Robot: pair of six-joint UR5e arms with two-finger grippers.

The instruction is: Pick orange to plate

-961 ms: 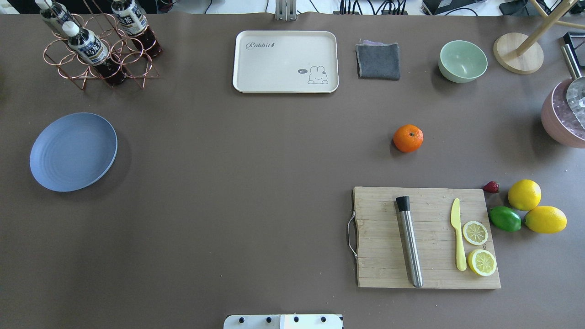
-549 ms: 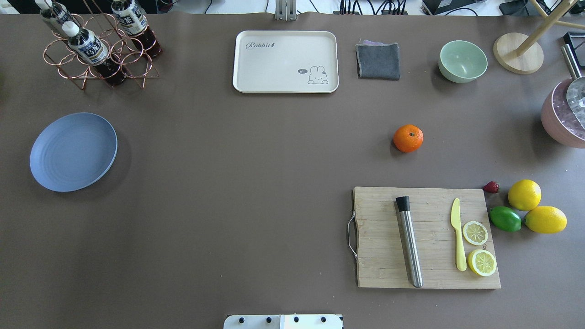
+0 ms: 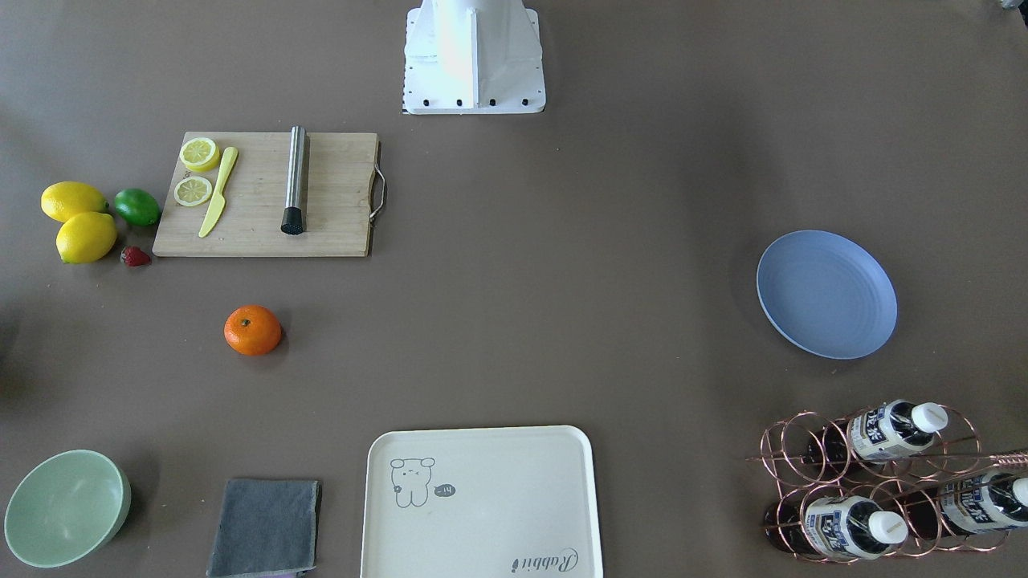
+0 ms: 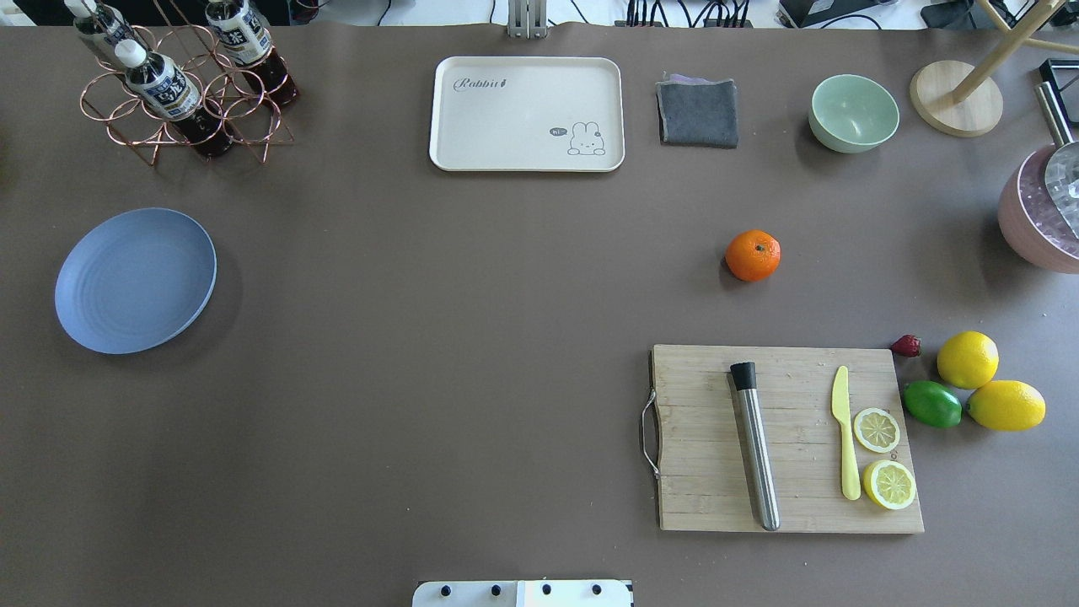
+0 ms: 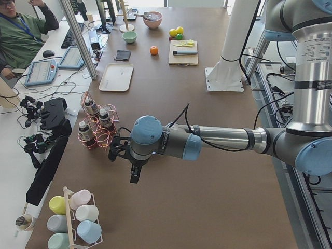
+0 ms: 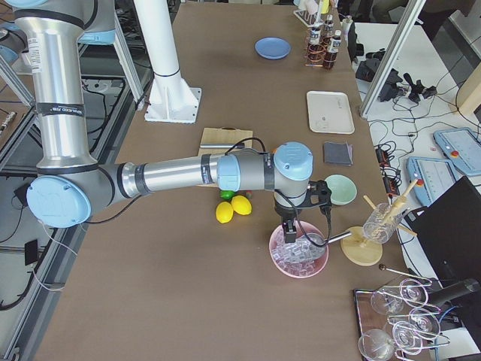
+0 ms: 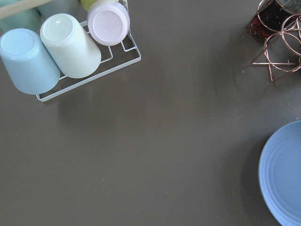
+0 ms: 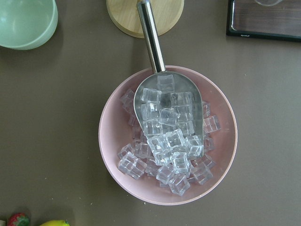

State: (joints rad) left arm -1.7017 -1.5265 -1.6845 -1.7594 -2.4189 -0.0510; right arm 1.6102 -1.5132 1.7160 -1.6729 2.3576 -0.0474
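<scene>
Left gripper (image 5: pixel 134 175) is being held pointing down over the table near the bottle rack (image 5: pixel 98 127), on the near arm of the left side view. It is being shown by that side camera alone, so whether its fingers are apart or together cannot be told. Right gripper (image 6: pixel 290 232) is being held above the pink bowl (image 6: pixel 301 274) of ice cubes. It too is being shown only from the side, and its state cannot be told either. Through the right wrist camera a metal scoop (image 8: pixel 151 40) is being shown lying in that bowl, loaded with ice. Through the left wrist camera part of the plate (image 7: pixel 284 179) is being shown at the lower right, with upturned cups (image 7: pixel 70 44) at the upper left.

The orange (image 4: pixel 753 255) is being shown resting on the table, stem dot upward, between the cutting board (image 4: pixel 700 472) and the mint-green bowl (image 4: pixel 853 112), touched by neither gripper. The plate is being shown lying flat on the robot's left half of the table, in front of the bottle rack and well apart from the orange.
</scene>
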